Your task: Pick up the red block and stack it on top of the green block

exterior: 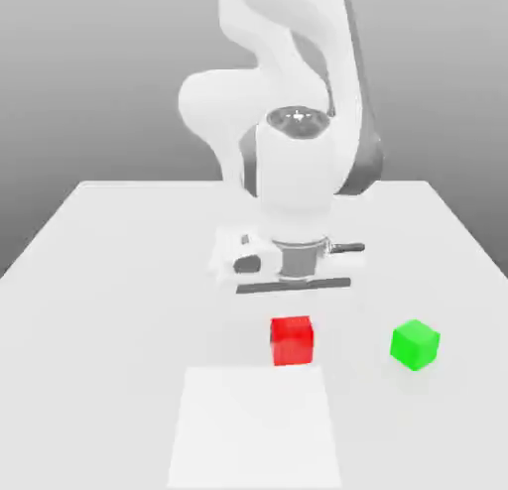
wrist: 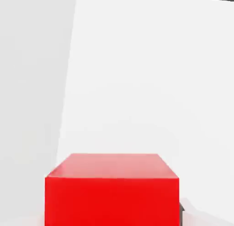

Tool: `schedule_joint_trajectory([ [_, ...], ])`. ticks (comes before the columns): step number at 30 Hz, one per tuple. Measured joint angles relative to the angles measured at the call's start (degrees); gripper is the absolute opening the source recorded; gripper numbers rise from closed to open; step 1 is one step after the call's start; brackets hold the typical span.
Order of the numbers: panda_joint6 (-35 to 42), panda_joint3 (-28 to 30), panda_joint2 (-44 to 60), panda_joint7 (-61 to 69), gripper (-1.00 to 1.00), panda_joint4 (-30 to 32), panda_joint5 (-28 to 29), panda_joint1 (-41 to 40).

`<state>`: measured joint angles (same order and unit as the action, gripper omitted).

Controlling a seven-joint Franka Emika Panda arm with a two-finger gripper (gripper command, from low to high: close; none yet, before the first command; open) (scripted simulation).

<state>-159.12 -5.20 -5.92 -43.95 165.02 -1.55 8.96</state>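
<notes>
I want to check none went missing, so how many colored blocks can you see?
2: a red one beneath the robot's hand, and a green one toward the exterior view's right. Others could be hidden behind the arm.

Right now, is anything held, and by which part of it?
Yes: the red block. The hand has it by two opposite side faces, one finger against each; its top face is free.

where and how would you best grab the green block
Best gripped, I'd say, by two opposite upright faces, coming straight down from above. The green block is a flat-sided cube with its top uncovered. It sits turned, an upright edge toward the exterior view, so the grip should probably be turned to match its faces.
</notes>
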Motion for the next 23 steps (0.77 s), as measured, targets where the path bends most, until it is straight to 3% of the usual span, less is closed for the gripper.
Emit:
schedule_joint_trajectory([
  [13,5.57,-12.15,-4.1,6.85,-1.0,-1.73,-5.2,17.16],
  [19,-4.54,-12.39,6.84,1.36,-1.0,-2.23,2.94,16.54],
  [20,-6.37,-11.76,8.91,-0.4,1.0,-2.34,5.41,16.53],
  [23,-6.37,-11.76,8.91,-0.4,1.0,-2.34,5.41,16.53],
])
